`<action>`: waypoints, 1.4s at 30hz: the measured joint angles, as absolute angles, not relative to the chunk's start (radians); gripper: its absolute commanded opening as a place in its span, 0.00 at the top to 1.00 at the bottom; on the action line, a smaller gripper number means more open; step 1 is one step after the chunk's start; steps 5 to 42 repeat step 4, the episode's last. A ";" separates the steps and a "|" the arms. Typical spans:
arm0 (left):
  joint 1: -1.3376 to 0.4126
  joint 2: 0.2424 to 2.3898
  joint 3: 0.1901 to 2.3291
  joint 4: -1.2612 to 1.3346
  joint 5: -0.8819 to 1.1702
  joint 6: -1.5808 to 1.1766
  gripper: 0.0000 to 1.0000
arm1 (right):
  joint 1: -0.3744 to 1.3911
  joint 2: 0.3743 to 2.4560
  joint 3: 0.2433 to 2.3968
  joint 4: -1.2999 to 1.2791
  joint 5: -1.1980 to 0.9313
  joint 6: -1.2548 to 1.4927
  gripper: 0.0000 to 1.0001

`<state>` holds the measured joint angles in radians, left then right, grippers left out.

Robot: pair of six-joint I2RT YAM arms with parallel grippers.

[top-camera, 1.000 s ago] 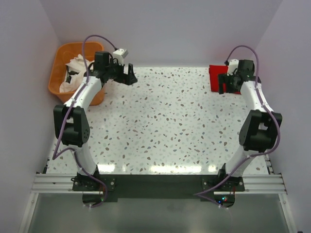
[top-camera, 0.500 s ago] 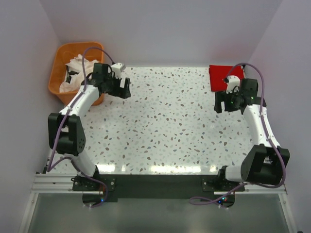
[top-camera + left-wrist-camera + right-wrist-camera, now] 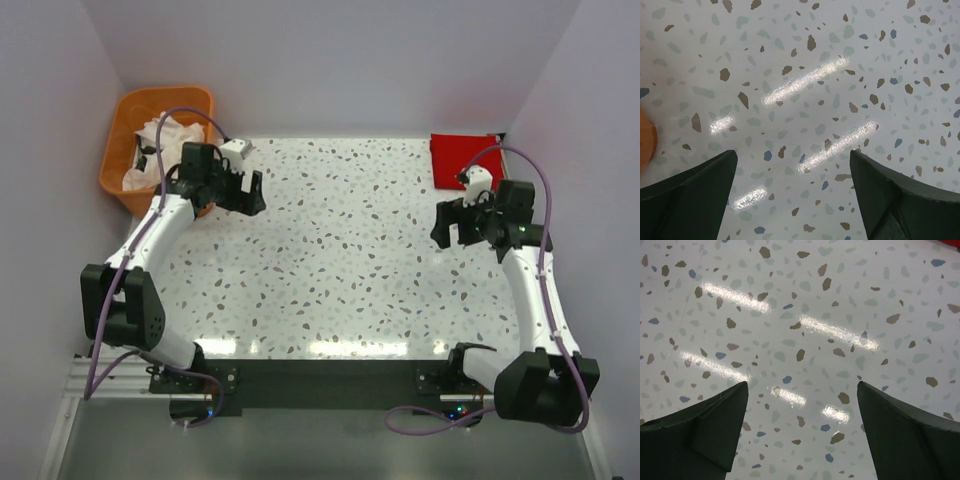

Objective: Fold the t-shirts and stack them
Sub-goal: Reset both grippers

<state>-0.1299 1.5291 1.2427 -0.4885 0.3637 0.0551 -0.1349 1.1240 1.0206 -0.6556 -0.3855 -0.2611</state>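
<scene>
A folded bright red t-shirt lies flat at the table's far right corner. White t-shirts lie crumpled inside the orange basket at the far left. My left gripper is open and empty, over the table just right of the basket. In the left wrist view its fingers frame bare table, with the basket's orange edge at the left. My right gripper is open and empty, in front of the red t-shirt and apart from it. The right wrist view shows its fingers over bare table.
The speckled terrazzo table fills the middle of the top view. Pale walls close in the back and both sides. The arm bases sit on a rail at the near edge.
The right gripper has drawn back from the red t-shirt toward the near side, empty. The left gripper has moved nearer and slightly left, staying beside the basket.
</scene>
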 measured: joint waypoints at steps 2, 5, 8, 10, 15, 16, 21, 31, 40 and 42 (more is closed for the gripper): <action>-0.130 1.527 1.236 -0.488 0.363 0.054 0.00 | -0.127 1.124 1.006 -0.673 -0.393 -0.258 0.06; -0.130 1.524 1.234 -0.488 0.363 0.053 0.00 | -0.120 1.124 1.002 -0.683 -0.400 -0.254 0.06; -0.130 1.524 1.234 -0.488 0.363 0.053 0.00 | -0.120 1.124 1.002 -0.683 -0.400 -0.254 0.06; -0.130 1.524 1.234 -0.488 0.363 0.053 0.00 | -0.120 1.124 1.002 -0.683 -0.400 -0.254 0.06; -0.130 1.524 1.234 -0.488 0.363 0.053 0.00 | -0.120 1.124 1.002 -0.683 -0.400 -0.254 0.06; -0.130 1.524 1.234 -0.488 0.363 0.053 0.00 | -0.120 1.124 1.002 -0.683 -0.400 -0.254 0.06; -0.130 1.524 1.234 -0.488 0.363 0.053 0.00 | -0.120 1.124 1.002 -0.683 -0.400 -0.254 0.06; -0.130 1.524 1.234 -0.488 0.363 0.053 0.00 | -0.120 1.124 1.002 -0.683 -0.400 -0.254 0.06; -0.130 1.524 1.234 -0.488 0.363 0.053 0.00 | -0.120 1.124 1.002 -0.683 -0.400 -0.254 0.06; -0.130 1.524 1.234 -0.488 0.363 0.053 0.00 | -0.120 1.124 1.002 -0.683 -0.400 -0.254 0.06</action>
